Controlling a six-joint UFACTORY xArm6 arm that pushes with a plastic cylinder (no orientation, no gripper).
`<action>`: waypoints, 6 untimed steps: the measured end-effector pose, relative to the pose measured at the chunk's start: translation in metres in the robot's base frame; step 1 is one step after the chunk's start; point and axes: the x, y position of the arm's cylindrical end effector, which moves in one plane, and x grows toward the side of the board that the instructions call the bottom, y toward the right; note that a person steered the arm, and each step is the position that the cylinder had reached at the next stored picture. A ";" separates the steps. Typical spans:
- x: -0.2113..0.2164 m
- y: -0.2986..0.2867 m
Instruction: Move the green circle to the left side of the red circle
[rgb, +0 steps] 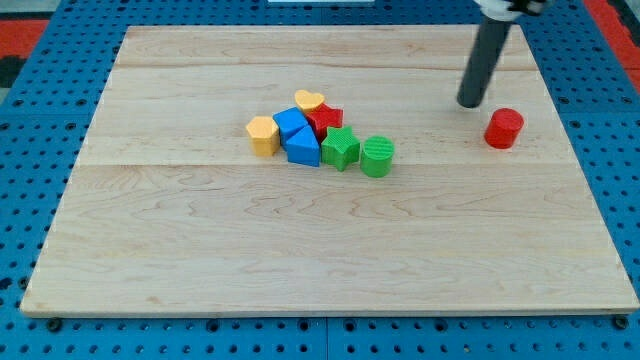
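You see the tool, a plain rod with no jaws to open or close, with my tip (469, 103) on the wooden tabletop (300, 250) in the upper right of the frame, near the red circle (504, 128) and up-left of it. The green circle (377, 157) sits near the centre, touching a green star (340, 148) at the right end of a cluster with two blue blocks (297, 135), a red block (327, 118), a yellow heart (309, 100) and a yellow block (263, 135).
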 end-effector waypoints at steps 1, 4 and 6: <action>0.039 -0.023; 0.157 -0.126; 0.080 -0.066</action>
